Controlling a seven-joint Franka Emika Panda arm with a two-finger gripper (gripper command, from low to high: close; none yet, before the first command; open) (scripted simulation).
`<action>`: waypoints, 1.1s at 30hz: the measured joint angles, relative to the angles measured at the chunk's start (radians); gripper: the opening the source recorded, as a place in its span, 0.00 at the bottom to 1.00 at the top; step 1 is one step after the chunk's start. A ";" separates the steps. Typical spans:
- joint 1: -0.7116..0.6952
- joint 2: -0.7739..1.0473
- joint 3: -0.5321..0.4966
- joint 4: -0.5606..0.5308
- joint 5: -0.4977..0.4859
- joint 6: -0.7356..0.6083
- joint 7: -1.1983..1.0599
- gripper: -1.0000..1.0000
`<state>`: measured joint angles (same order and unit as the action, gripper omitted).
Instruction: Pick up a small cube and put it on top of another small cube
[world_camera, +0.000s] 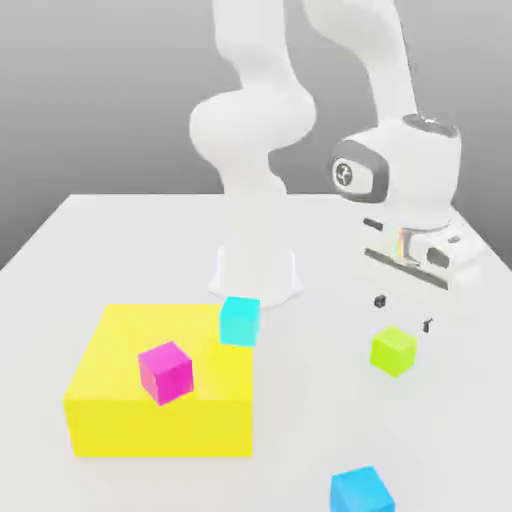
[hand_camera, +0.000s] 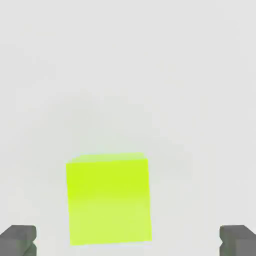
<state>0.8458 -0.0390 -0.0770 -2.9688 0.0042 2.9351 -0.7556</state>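
step: approach phase, pre-grasp. Nothing picked yet; stacking not begun.
gripper (world_camera: 404, 313): hangs above the lime-green cube, pointing down at the counter. Fingers spread wide, nothing between them but air; holds nothing. In the hand view both fingertips (hand_camera: 18, 240) sit at the frame's far edges w/ the cube between them.
lime-green cube (world_camera: 393, 350): rests on the white counter (world_camera: 120, 240), toward the exterior view's right, just below the gripper and not touched. In the hand view (hand_camera: 108, 199) it looks a bit off-centre between the fingers, nearer one than the other.
turquoise cube (world_camera: 240, 320): the stack target. Near the robot's base (world_camera: 255, 275), at the far right corner of the yellow block as the exterior view shows it; can't tell if it stands on the counter just behind the block or on the block's edge.
yellow block (world_camera: 160, 385): big, toward the exterior view's left, magenta cube (world_camera: 166, 372) on top of it. Not part of the job.
sky-blue cube (world_camera: 361, 492): at the near edge of the exterior view, well apart from the rest. Distractor.
next move, est.: descend straight down till fingers flank the lime-green cube, maybe a small sideways trim first to centre it, then close on it.
after that, est.: lift clear, carry toward the exterior view's left, set down square on the turquoise cube.
risk, est.: off-centre descent could clip or nudge the cube.
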 joint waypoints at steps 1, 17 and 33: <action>0.003 0.020 0.001 0.004 0.015 0.016 -0.014 0.50; -0.055 0.270 0.091 0.042 0.125 0.222 -0.093 0.00; -0.048 0.016 0.051 0.002 0.018 0.010 -0.018 0.00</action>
<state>0.7978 -0.0231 -0.0264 -2.9671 0.0218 2.9453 -0.7737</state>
